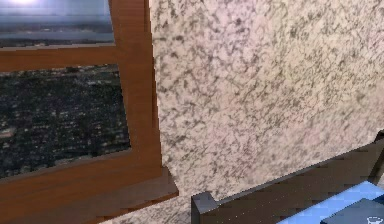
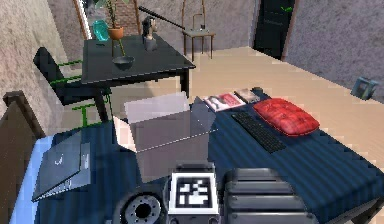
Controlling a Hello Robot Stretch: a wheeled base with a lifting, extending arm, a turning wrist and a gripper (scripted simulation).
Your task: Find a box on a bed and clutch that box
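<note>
An open pale grey box (image 2: 165, 135) stands on a bed (image 2: 300, 165) with a dark blue striped cover, near the bed's middle in the arm side view. Just below the box, at the bottom edge, a white square marker (image 2: 192, 192) sits on the arm's end. The gripper's dark body (image 2: 145, 207) lies to the right of the marker. Its far end is cut off by the picture's edge, so I cannot tell whether it holds anything. In the forward view the bed's blue corner (image 1: 340, 212) and dark headboard (image 1: 290, 195) show at the bottom right.
On the bed lie a grey laptop (image 2: 62, 165), a black keyboard (image 2: 258, 130), a red cushion (image 2: 286, 115) and flat books (image 2: 225, 101). Beyond it stand a black table (image 2: 135, 65) and chair (image 2: 65, 80). A wood-framed window (image 1: 60, 100) sits in the speckled wall.
</note>
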